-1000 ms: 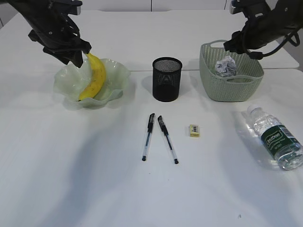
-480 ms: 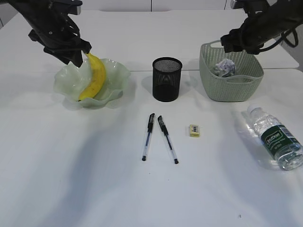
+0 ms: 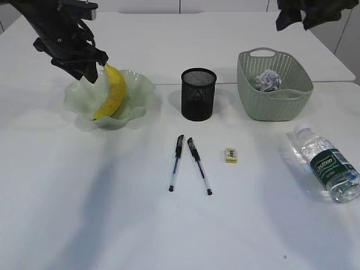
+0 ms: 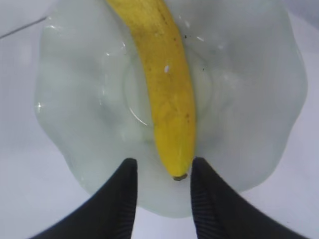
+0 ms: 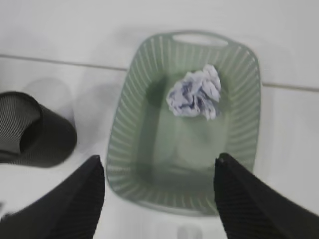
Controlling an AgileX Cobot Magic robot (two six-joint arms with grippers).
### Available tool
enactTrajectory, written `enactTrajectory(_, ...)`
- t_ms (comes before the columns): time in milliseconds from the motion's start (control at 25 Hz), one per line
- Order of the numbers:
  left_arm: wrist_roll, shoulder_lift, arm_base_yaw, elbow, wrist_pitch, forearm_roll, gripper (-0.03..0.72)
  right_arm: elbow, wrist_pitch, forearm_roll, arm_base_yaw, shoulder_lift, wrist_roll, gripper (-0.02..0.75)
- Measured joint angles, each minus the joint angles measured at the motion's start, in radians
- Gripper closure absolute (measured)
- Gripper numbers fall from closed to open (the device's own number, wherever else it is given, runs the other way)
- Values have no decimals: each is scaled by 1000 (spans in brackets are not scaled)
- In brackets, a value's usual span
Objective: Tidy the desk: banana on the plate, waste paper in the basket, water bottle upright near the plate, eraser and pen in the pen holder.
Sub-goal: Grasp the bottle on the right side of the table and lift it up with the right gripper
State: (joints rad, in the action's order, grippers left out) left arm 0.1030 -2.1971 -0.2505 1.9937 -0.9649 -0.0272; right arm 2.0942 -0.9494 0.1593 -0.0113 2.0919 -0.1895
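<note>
Three views: one front slant, my two wrists
Exterior looks down across the bench [image 3: 112, 225]; my wrists look straight down, close over plate [image 4: 70, 99] and basket [image 5: 144, 99], both shared with exterior.

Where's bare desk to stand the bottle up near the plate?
Free: desk in front of the plate, left of the pens; also the gap between plate and pen holder. Crowded: pens and eraser mid-desk; the left gripper hangs over the plate's rear rim.
</note>
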Motion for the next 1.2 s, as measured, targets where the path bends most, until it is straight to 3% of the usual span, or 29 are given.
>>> enactTrajectory(240,0,0,0,0,-24,0,444,45,-276,-103,0,0,140,202)
enactTrajectory(760,0,0,0,0,-82,6,445,43,-296,-138,0,-2,183,203)
enactTrajectory(920,0,0,0,0,-102,15,445,-30,-296,-148,0,-35,203,200)
enactTrajectory(1200,0,0,0,0,-102,18,445,-211,-296,-266,0,-131,205,200)
